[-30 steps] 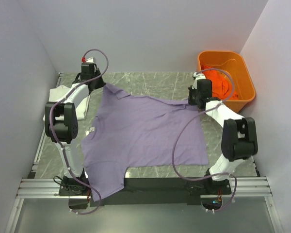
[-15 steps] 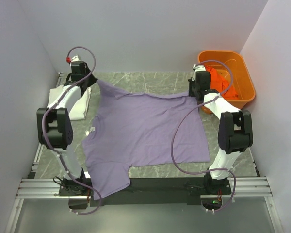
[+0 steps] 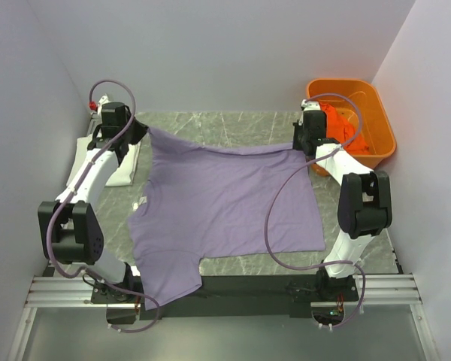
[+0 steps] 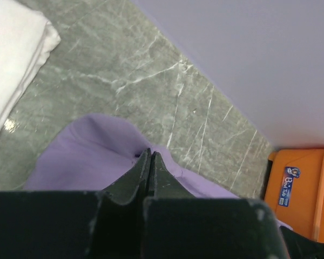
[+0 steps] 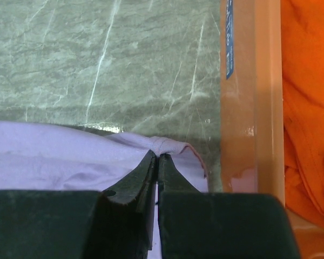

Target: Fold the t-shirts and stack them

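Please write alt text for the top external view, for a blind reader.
The left gripper and right gripper each pinch a far corner of a lavender-purple cloth t-shirt spread on a grey marble table. A folded white cloth shirt lies at left; an orange plastic tub holding orange cloth stands far right.

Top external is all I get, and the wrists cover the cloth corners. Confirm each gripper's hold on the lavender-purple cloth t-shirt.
Observer: Left wrist view: the left gripper is shut, a fold of the lavender-purple cloth t-shirt pinched at its tips.
Operator: Now the right.
Observer: The right gripper is shut on a corner of the shirt's edge.
Operator: Check clearance to the rigid orange plastic tub.
Observer: A strip of bare grey marbled table shows between that corner and the tub wall.
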Tool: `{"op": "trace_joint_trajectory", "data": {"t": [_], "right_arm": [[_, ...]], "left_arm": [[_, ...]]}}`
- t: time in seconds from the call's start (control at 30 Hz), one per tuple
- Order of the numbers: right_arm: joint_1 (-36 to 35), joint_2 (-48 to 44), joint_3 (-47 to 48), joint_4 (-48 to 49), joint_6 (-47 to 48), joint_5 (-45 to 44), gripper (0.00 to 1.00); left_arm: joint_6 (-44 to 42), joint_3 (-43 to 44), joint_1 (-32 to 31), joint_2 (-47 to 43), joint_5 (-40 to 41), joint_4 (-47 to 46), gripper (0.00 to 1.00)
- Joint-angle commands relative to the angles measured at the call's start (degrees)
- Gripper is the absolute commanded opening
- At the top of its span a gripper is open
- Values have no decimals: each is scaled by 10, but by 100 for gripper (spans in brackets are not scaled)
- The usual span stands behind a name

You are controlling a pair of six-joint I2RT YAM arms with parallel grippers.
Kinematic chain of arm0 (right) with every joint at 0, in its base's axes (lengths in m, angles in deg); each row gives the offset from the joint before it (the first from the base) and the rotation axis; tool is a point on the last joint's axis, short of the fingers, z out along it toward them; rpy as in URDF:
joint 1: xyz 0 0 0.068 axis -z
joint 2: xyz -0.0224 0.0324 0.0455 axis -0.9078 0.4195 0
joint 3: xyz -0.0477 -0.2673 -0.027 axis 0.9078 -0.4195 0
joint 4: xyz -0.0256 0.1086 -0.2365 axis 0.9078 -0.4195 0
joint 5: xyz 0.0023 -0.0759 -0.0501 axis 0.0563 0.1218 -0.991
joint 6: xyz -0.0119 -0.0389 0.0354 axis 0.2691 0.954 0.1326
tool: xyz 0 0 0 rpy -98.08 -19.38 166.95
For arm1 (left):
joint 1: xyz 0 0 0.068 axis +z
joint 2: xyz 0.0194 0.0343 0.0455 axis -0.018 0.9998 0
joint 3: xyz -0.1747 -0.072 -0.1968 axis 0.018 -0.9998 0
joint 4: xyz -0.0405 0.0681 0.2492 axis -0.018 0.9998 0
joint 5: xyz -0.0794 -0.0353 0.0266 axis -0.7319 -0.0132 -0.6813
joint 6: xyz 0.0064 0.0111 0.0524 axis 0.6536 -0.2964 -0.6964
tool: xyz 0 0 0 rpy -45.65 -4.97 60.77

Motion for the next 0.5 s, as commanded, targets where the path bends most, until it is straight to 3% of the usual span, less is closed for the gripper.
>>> {"op": "trace_joint_trajectory", "data": {"t": [0.0,0.47], "right_arm": [[5,-13,23,3,-11,-15,4],[11,-34,10,15,-22,-20,3]], "left_arm": [[19,12,-2,-38,30,12,1],[-73,111,-99,-94,146,68,1]]}}
